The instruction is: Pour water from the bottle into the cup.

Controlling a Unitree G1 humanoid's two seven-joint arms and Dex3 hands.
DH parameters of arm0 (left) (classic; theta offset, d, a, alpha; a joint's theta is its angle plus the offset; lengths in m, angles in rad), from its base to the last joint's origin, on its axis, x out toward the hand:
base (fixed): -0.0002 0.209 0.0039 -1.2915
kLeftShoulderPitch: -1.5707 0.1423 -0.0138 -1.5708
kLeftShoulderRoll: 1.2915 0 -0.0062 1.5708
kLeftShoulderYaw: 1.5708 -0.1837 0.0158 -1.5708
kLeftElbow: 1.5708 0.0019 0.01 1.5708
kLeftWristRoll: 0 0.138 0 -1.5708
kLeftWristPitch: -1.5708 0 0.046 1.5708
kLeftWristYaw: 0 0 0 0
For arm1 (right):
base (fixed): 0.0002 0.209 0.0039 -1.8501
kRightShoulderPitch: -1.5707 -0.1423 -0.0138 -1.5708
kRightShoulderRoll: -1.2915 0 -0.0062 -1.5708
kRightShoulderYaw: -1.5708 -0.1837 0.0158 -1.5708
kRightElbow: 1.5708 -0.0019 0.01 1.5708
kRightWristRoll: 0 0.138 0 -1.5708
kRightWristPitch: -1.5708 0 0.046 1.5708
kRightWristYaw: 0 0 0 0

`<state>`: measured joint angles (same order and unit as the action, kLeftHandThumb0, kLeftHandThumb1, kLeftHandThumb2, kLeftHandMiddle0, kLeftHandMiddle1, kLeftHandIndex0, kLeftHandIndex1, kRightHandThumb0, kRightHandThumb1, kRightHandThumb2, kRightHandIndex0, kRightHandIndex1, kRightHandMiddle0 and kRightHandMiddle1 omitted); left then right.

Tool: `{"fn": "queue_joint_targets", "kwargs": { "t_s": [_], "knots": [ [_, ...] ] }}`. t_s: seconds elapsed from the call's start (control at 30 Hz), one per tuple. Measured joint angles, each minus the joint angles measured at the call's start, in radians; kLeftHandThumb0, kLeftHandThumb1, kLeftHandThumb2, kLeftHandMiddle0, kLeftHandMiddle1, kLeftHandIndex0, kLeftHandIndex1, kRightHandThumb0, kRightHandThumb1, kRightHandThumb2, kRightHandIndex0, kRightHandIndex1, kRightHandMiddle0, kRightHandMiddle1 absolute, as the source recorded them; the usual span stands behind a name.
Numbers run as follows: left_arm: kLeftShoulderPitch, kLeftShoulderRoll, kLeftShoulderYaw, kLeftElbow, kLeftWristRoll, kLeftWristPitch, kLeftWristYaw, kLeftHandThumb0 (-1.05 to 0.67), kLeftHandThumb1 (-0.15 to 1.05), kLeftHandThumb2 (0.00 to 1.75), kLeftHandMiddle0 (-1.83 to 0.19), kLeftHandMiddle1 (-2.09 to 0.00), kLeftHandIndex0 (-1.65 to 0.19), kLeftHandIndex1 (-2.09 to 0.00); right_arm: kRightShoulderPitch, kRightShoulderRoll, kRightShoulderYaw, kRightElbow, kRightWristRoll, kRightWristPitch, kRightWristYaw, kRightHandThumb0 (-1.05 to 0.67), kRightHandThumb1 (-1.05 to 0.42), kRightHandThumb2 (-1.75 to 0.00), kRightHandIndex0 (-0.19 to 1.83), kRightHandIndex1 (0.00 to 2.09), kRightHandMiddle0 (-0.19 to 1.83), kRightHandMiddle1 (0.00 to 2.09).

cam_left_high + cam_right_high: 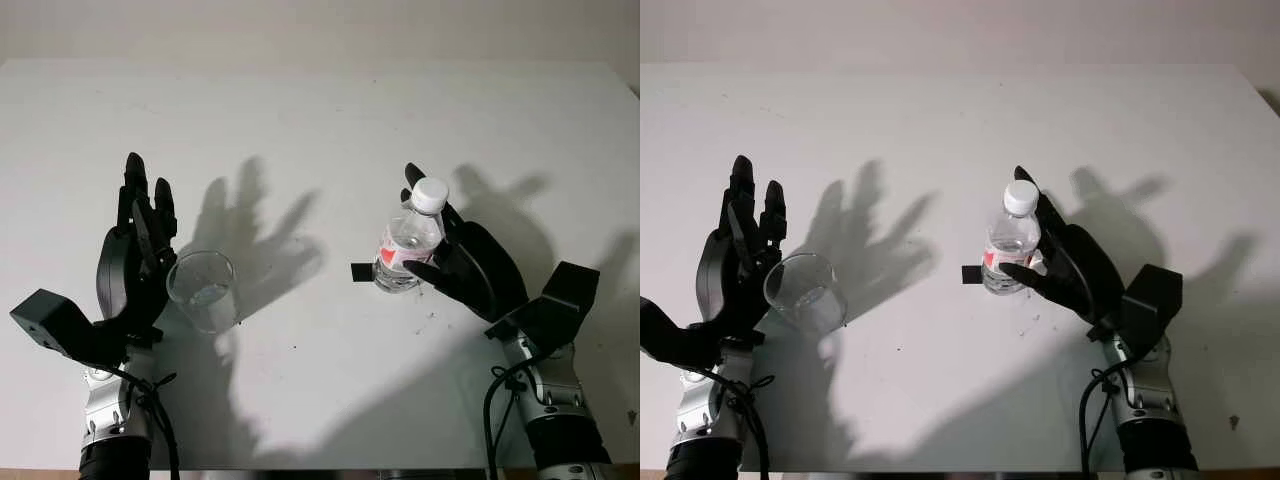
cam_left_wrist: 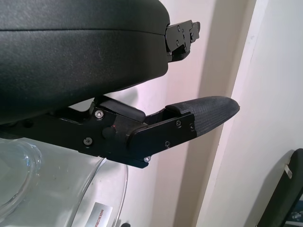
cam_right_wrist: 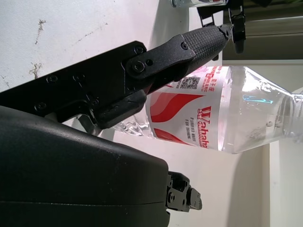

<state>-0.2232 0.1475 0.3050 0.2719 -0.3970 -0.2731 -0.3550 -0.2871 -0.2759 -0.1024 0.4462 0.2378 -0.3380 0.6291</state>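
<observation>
Pouring has not begun — the right hand (image 1: pixel 455 262) is open around the capped bottle (image 1: pixel 408 248), upright, well right of the cup (image 1: pixel 203 290); the left hand (image 1: pixel 135 260) sits unclenched just beside that cup, holding nothing.

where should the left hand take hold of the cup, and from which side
Grip the cup around its glass wall at mid height, not at the rim. Come from the robot's left, where the open left hand is already beside it. The cup is round, has no handle and stands upright, so fingers wrapping the wall probably steady it best. That also leaves the mouth free toward the bottle at the right hand.
</observation>
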Motion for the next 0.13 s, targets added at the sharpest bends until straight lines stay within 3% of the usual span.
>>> {"fn": "queue_joint_targets", "kwargs": {
  "t_s": [0.13],
  "knots": [
    [0.000, 0.000, 0.000, 0.000, 0.001, 0.000, 0.005, -0.75, 1.05, 0.71, 0.19, 0.00, 0.19, 0.00, -0.016, 0.014, -0.001, 0.031, 0.008, -0.035, 0.003, -0.96, -0.94, -0.05, -0.19, 0.00, -0.19, 0.00]
  ]
}}
